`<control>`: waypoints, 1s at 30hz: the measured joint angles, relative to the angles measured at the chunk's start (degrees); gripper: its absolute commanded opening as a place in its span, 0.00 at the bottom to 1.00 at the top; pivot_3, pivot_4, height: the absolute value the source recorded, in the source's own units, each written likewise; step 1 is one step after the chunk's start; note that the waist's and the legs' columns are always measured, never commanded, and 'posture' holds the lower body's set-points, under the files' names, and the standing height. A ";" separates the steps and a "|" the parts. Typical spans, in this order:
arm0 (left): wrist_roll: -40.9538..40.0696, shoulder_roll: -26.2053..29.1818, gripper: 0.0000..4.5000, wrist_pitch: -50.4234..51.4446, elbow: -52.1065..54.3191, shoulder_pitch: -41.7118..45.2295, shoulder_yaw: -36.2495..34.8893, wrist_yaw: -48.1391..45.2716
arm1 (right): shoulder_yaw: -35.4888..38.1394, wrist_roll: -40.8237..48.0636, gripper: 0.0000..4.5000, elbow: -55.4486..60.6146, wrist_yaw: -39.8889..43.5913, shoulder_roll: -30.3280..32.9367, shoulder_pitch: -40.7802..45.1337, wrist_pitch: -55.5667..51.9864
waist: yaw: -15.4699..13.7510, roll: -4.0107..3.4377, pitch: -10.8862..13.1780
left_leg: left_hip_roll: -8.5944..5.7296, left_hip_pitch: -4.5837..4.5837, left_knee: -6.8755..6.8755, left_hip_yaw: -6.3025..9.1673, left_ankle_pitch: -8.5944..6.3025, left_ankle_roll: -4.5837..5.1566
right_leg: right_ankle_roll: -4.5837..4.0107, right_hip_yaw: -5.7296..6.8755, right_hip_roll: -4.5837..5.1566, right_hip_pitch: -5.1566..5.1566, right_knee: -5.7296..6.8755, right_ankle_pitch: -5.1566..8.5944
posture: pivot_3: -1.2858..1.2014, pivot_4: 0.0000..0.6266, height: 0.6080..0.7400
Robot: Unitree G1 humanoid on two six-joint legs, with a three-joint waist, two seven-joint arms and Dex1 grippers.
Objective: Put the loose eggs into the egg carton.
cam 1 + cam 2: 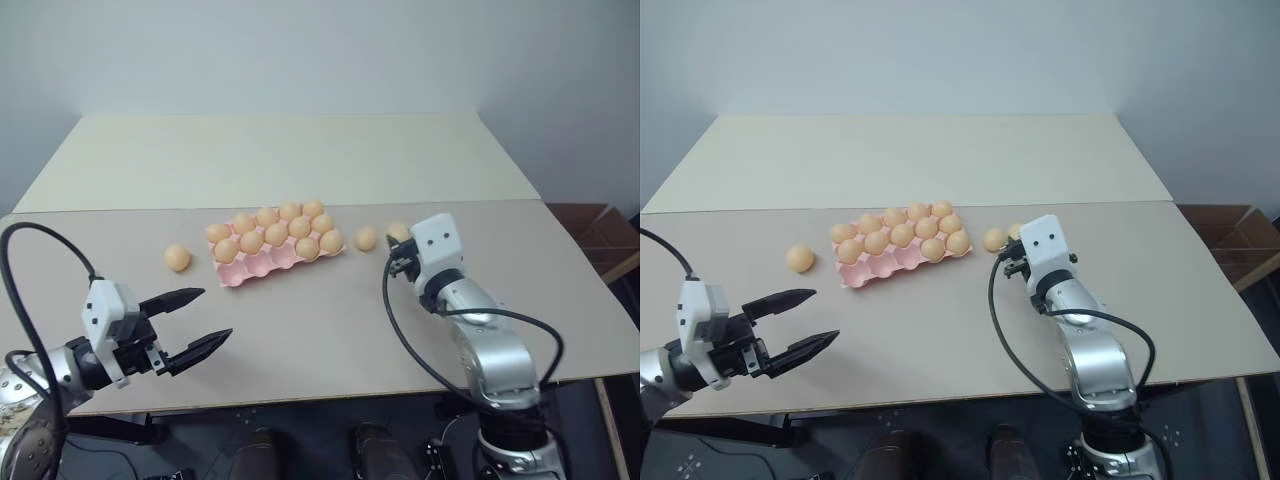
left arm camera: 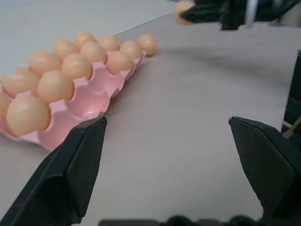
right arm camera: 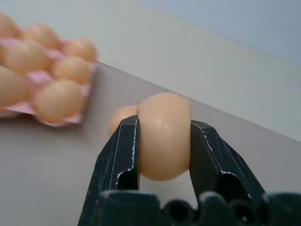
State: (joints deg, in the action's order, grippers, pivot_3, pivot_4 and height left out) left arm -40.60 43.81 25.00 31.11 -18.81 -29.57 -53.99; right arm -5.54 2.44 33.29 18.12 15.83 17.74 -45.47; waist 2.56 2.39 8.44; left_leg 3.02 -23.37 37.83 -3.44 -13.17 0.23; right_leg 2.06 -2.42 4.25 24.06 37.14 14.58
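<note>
Right hand [image 3: 163,141] pinches one egg [image 3: 164,136] between both fingers, off the bench [image 1: 330,330], just right of the carton [image 1: 275,250]; second loose egg [image 1: 366,238] sits on the bench between carton and hand. Third loose egg [image 1: 177,258] lies left of the carton, apart from it. Left hand [image 1: 195,325] spread wide, empty, hovering low near the front-left edge, pointing toward the carton.

Even soft indoor light, faint shadows, no glare (wrist-view backgrounds blurred)
</note>
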 measured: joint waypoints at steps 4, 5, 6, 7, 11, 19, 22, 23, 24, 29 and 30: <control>1.27 1.72 1.00 -0.63 -2.46 -2.13 -3.38 -2.01 | -5.49 3.12 0.26 2.34 2.85 -0.79 1.75 -3.61 | -0.05 0.00 0.00 | -0.01 0.07 0.00 -0.04 0.01 0.00 | -0.08 0.01 0.01 -0.02 -0.01 -0.02 | 0.52 0.24 1.00; 1.29 1.91 1.00 -1.07 -3.03 -2.33 -3.97 -2.77 | -6.76 3.16 0.26 1.83 2.89 -0.92 2.57 -3.61 | -0.08 0.00 0.00 | -0.02 0.07 0.00 -0.04 0.01 0.00 | -0.09 0.01 0.04 -0.03 -0.01 -0.02 | 0.52 0.24 1.00; 1.30 1.90 1.00 -1.46 -3.67 -2.53 -4.61 -3.58 | -8.01 3.07 0.26 0.84 2.83 -1.23 3.68 -3.60 | -0.09 0.00 0.00 | -0.04 0.07 0.00 -0.06 0.01 0.00 | -0.09 0.01 0.06 -0.02 -0.02 -0.02 | 0.52 0.24 1.00; 1.32 1.89 1.00 -1.87 -4.32 -2.62 -5.05 -4.20 | -8.92 2.82 0.26 -0.10 2.72 -1.68 4.49 -3.51 | -0.14 0.00 0.00 | -0.04 0.03 0.00 -0.06 0.01 0.00 | -0.09 0.02 0.07 0.00 -0.03 -0.01 | 0.52 0.24 1.00; 2.30 1.94 1.00 -3.53 -7.06 -3.44 -6.12 -6.05 | -13.61 0.62 0.26 -6.52 1.95 -3.60 8.32 -0.76 | -0.14 0.00 0.00 | -0.05 -0.12 0.00 -0.06 0.00 0.00 | -0.08 0.03 0.07 0.12 -0.02 -0.01 | 0.52 0.24 1.00; 3.56 2.74 1.00 -3.65 -7.29 -2.02 -5.16 -6.55 | -19.09 -3.47 0.26 -19.01 1.72 -7.72 14.48 6.94 | -0.19 0.00 0.00 | -0.05 -0.10 0.00 -0.05 0.00 0.00 | -0.08 0.06 0.08 0.09 -0.02 -0.02 | 0.52 0.24 1.00; 3.57 2.67 1.00 -3.64 -7.21 -0.81 -3.90 -6.18 | -20.38 -4.53 0.26 -22.91 2.36 -8.12 15.99 9.46 | -0.11 0.00 0.00 | -0.05 -0.10 0.00 -0.05 0.00 0.00 | -0.07 0.05 0.08 0.09 -0.01 -0.02 | 0.52 0.24 1.00; 3.58 2.66 1.00 -3.64 -7.21 -0.47 -3.53 -6.14 | -20.59 -4.79 0.26 -24.37 2.51 -8.24 16.52 10.25 | -0.11 0.00 0.00 | -0.04 -0.10 0.00 -0.05 0.00 0.00 | -0.07 0.05 0.08 0.10 0.00 -0.02 | 0.52 0.24 1.00; 3.60 2.66 1.00 -3.64 -7.21 -0.07 -3.10 -6.07 | -20.71 -5.24 0.26 -25.92 2.54 -8.57 17.17 11.05 | -0.10 0.00 0.00 | -0.04 -0.10 0.00 -0.05 0.00 0.00 | -0.08 0.05 0.07 0.10 0.01 -0.03 | 0.52 0.24 1.00; 3.61 2.67 1.00 -3.60 -7.14 1.39 -2.19 -5.58 | -20.84 -7.67 0.26 -33.98 2.00 -10.91 20.13 15.82 | 0.04 0.00 0.00 | -0.03 -0.09 0.00 -0.05 0.00 0.00 | -0.08 0.05 0.06 0.10 0.03 -0.03 | 0.52 0.24 1.00; 3.61 2.67 1.00 -3.59 -7.14 1.54 -2.00 -5.55 | -20.85 -7.97 0.26 -34.75 1.99 -11.15 20.26 16.39 | 0.03 0.00 0.00 | -0.03 -0.10 0.00 -0.05 0.00 0.00 | -0.08 0.05 0.07 0.11 0.03 -0.03 | 0.52 0.24 1.00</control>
State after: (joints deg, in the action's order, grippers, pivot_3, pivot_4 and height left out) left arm -36.99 46.48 21.42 23.97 -17.27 -31.57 -59.55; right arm -26.38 -5.53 -1.46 20.11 4.68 38.00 -29.09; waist 2.59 2.39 8.44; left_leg 2.99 -23.47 37.83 -3.49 -13.17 0.23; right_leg 1.98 -2.37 4.32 24.18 37.17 14.55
